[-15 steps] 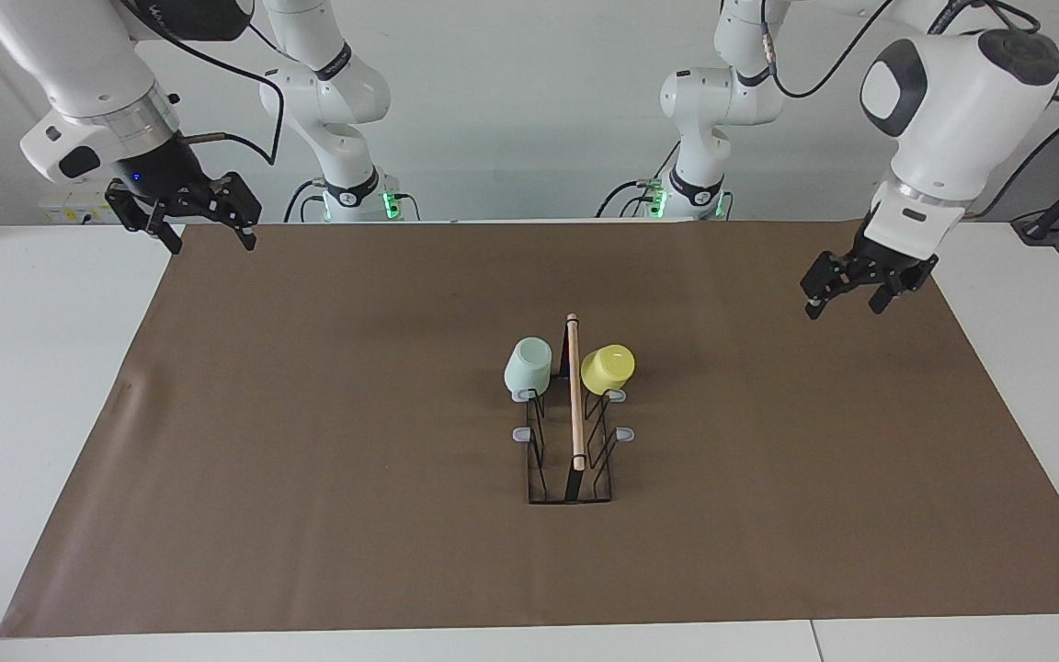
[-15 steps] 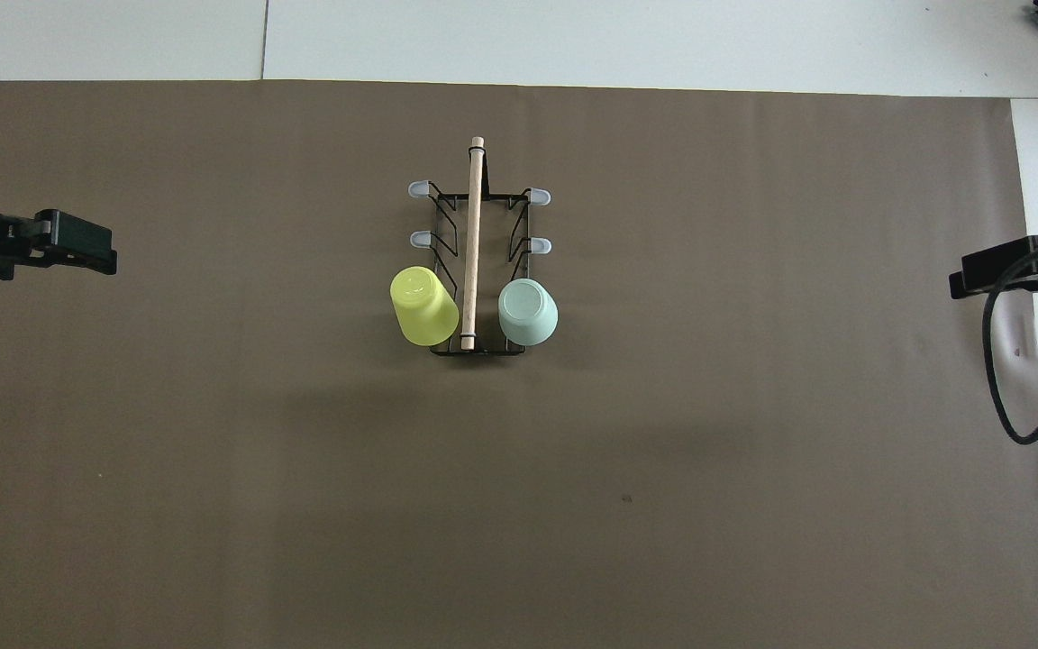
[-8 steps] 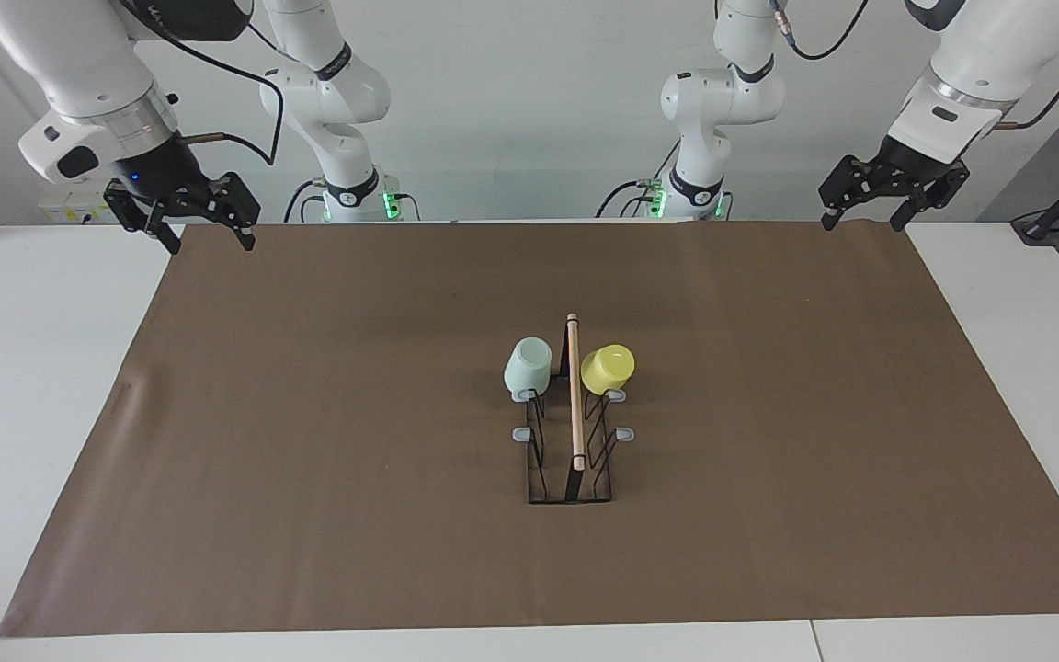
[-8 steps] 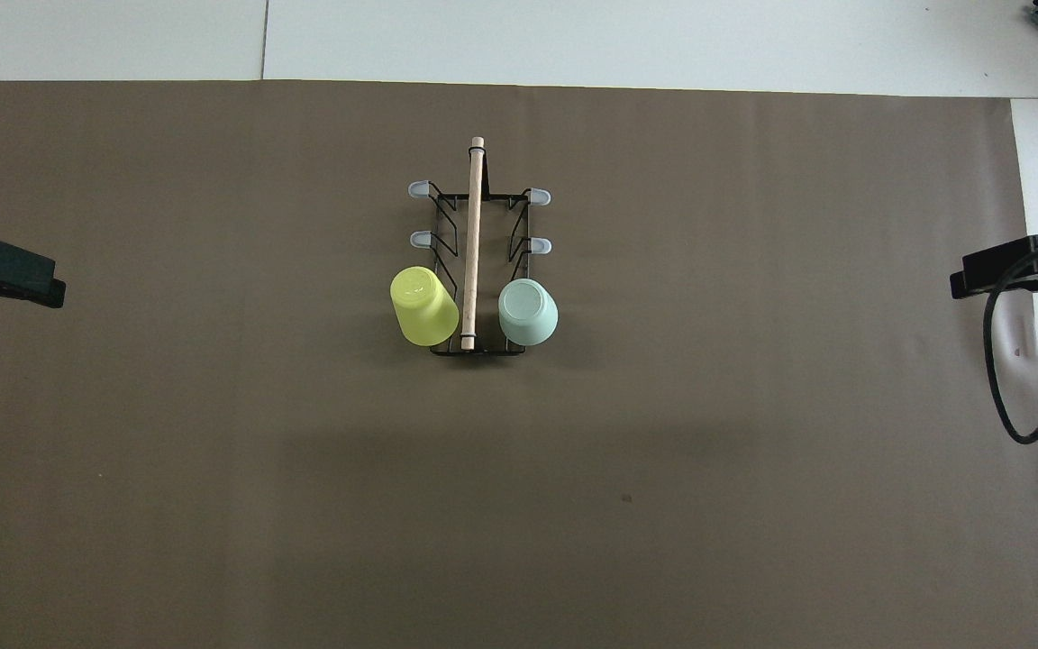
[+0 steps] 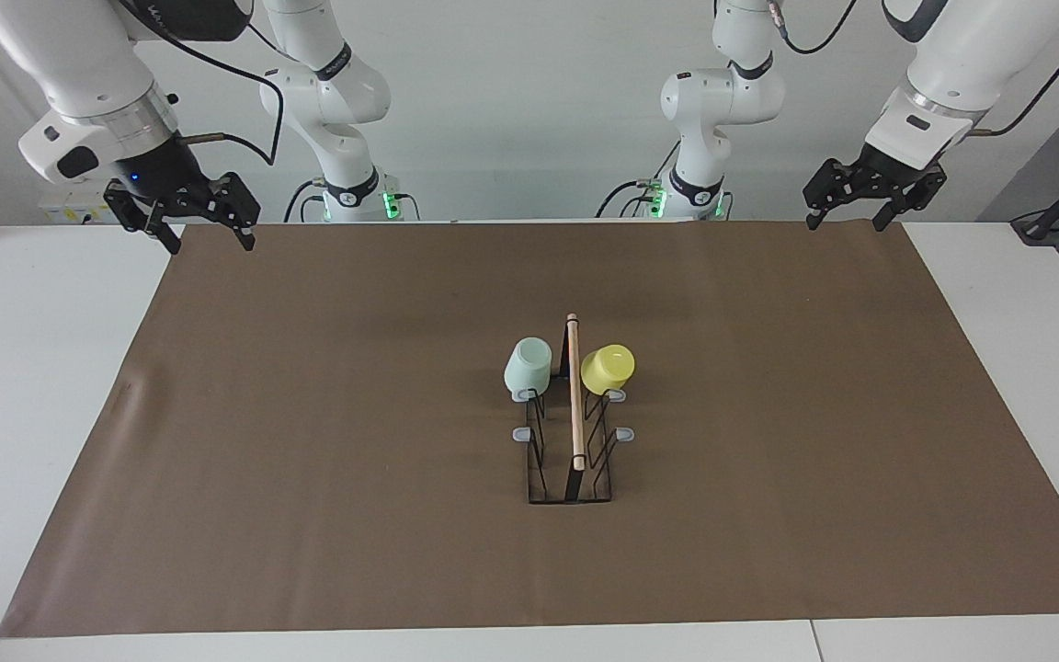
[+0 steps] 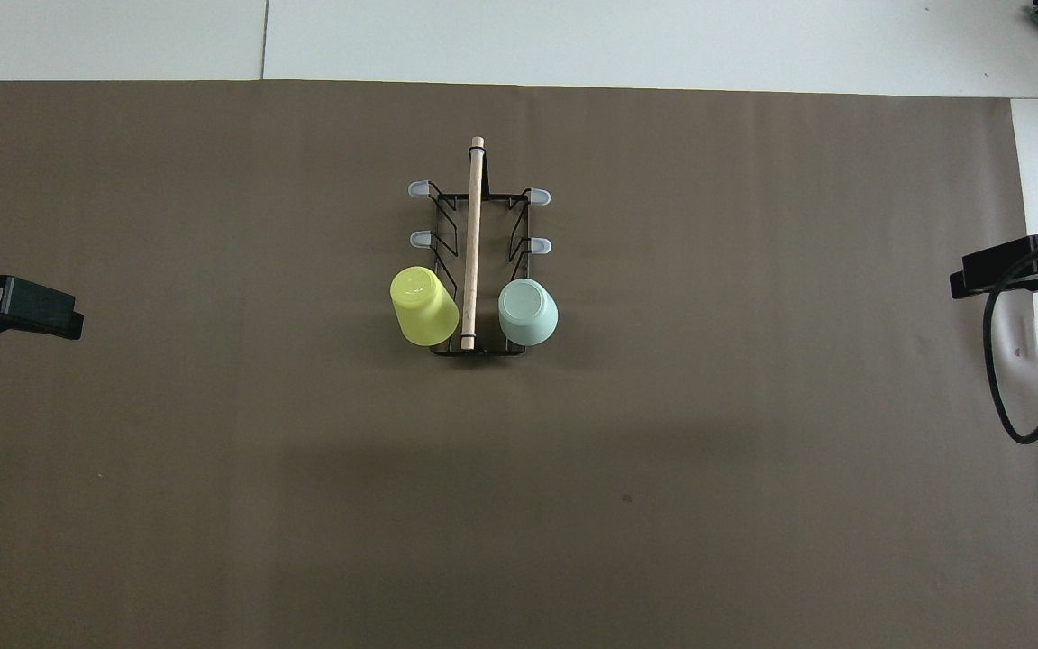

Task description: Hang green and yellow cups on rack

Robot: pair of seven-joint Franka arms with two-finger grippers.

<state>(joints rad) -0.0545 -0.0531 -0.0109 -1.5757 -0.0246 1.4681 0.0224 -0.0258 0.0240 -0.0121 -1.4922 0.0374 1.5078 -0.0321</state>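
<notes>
Centrally on the bench, my rack (image 5: 572,432) carries the inverted mint cup (image 5: 528,365) and yellow cup (image 5: 607,368) on its robot-end prongs, hiding them. My left end effector (image 5: 866,188) and right end effector (image 5: 186,213) hang spread, empty.

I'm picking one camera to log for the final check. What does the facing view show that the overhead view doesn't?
Only the facing view shows much of both arms and both grippers open: the left gripper and right gripper raised over the mat's corners at the robots' end. Only the overhead view shows the rack's prong layout from above. Both show the green cup and yellow cup hung on the prongs nearest the robots.
</notes>
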